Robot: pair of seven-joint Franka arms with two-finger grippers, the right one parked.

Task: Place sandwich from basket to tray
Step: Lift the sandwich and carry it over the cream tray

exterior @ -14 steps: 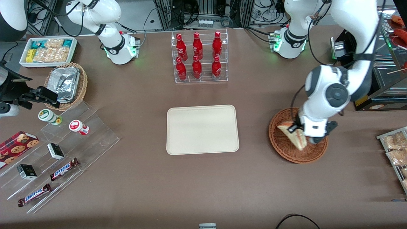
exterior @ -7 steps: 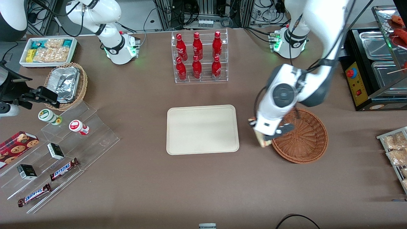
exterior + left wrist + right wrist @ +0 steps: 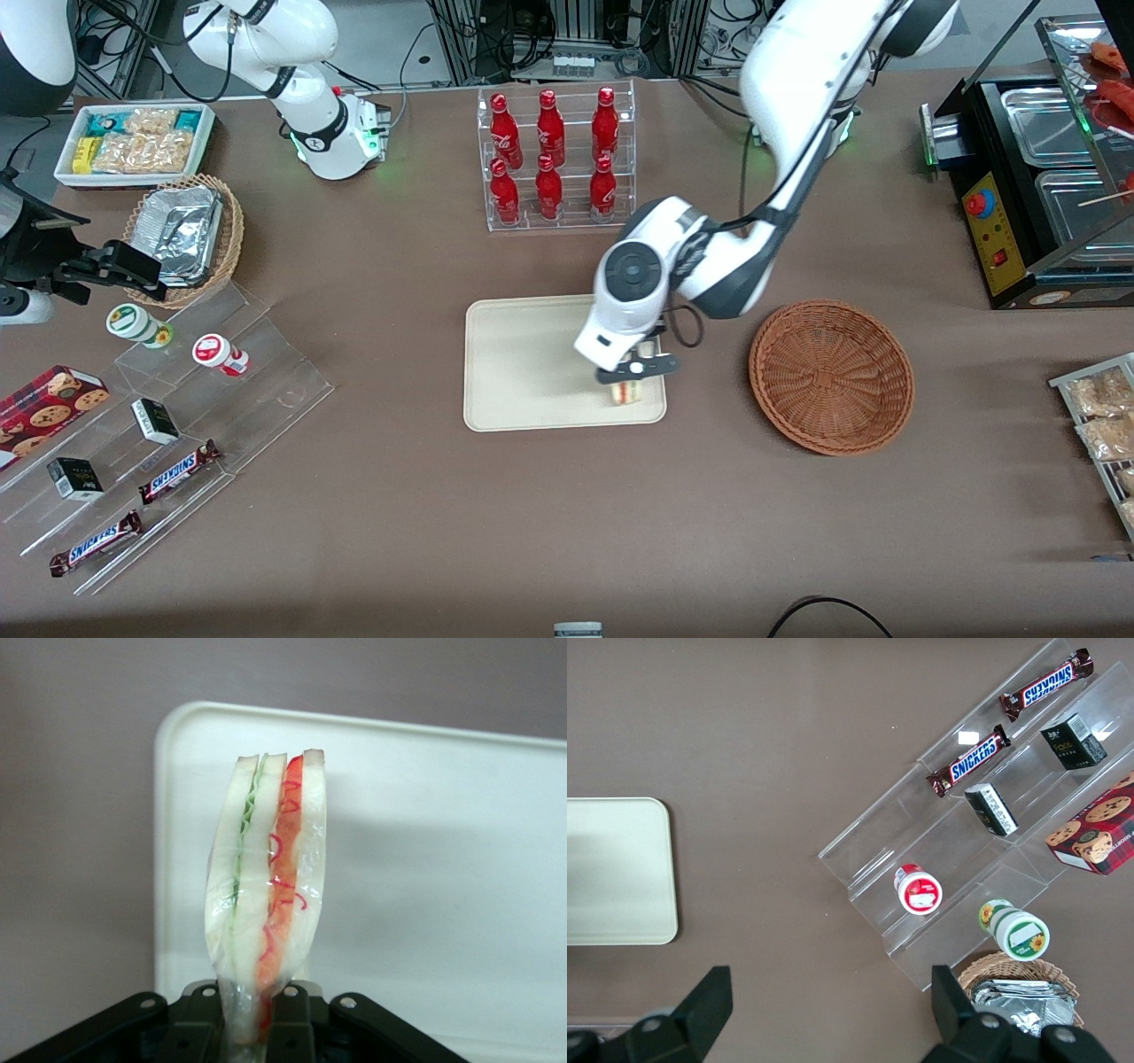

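Observation:
My left gripper (image 3: 631,377) hangs over the cream tray (image 3: 523,354), above the corner nearest the front camera on the basket's side. It is shut on the sandwich (image 3: 628,392), of which only a small pale end shows under the hand. In the left wrist view the sandwich (image 3: 266,904) is a plastic-wrapped wedge of pale bread with green, red and orange filling, pinched at its narrow end by the gripper (image 3: 254,1028), with the tray (image 3: 443,859) beneath it. The reddish-brown wicker basket (image 3: 831,377) stands beside the tray, toward the working arm's end, with nothing in it.
A clear rack of red bottles (image 3: 555,159) stands farther from the front camera than the tray. Clear stepped shelves (image 3: 151,443) with candy bars, boxes and cups, a tan basket of foil containers (image 3: 184,237) and a white snack bin (image 3: 135,142) lie toward the parked arm's end.
The left arm has carried the sandwich out of the basket, across the gap and over the tray. The basket is left with nothing in it.

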